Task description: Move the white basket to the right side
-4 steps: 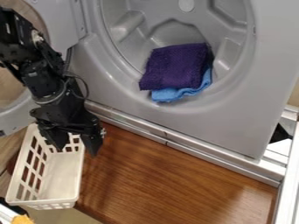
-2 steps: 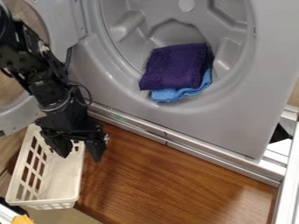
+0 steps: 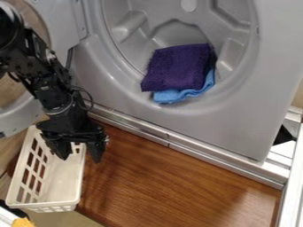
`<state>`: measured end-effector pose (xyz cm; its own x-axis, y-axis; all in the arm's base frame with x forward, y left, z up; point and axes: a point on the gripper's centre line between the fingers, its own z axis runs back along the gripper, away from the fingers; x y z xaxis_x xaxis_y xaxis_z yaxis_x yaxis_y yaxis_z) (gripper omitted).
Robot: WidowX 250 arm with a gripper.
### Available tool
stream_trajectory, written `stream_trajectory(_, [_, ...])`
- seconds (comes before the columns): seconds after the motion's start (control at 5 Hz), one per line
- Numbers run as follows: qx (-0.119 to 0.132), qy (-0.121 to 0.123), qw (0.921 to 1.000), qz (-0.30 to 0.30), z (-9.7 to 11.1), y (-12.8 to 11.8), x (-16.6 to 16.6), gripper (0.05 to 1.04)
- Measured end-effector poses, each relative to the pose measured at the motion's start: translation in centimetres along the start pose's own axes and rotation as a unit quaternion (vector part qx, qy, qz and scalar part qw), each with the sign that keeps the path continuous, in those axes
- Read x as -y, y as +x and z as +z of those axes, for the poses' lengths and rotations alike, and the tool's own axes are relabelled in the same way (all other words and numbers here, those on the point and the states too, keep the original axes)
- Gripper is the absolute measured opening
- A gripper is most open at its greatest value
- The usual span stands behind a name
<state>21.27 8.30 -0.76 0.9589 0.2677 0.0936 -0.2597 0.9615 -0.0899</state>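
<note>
White basket (image 3: 62,181) at lower left, gripper (image 3: 80,157) over its rim (fingers spread)

This is a laundry spot: a grey washer or dryer (image 3: 237,119) with its round door (image 3: 15,116) swung open, purple cloth (image 3: 177,66) and blue cloth (image 3: 180,95) at the drum (image 3: 177,29), and a white basket (image 3: 62,177) by a wooden bench (image 3: 177,181). The metal rails (image 3: 292,177) and robot arm (image 3: 54,95) suggest a lab set-up; whether it is within a home, I cannot tell.
</note>
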Motion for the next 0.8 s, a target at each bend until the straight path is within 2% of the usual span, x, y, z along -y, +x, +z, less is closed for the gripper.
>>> stream_trajectory(0.2, [-0.01,0.003,0.9999,0.009,-1.5,0.1,0.0,1.001])
stream_trajectory(0.4, [-0.021,0.008,0.9997,0.008,-3.3,0.3,0.3,0.945])
stream_trajectory(0.6, [-0.006,0.022,0.9996,0.018,-4.2,0.7,0.5,0.659])
stream_trajectory(0.8, [-0.006,0.026,0.9995,0.018,-4.4,0.4,0.8,0.359])
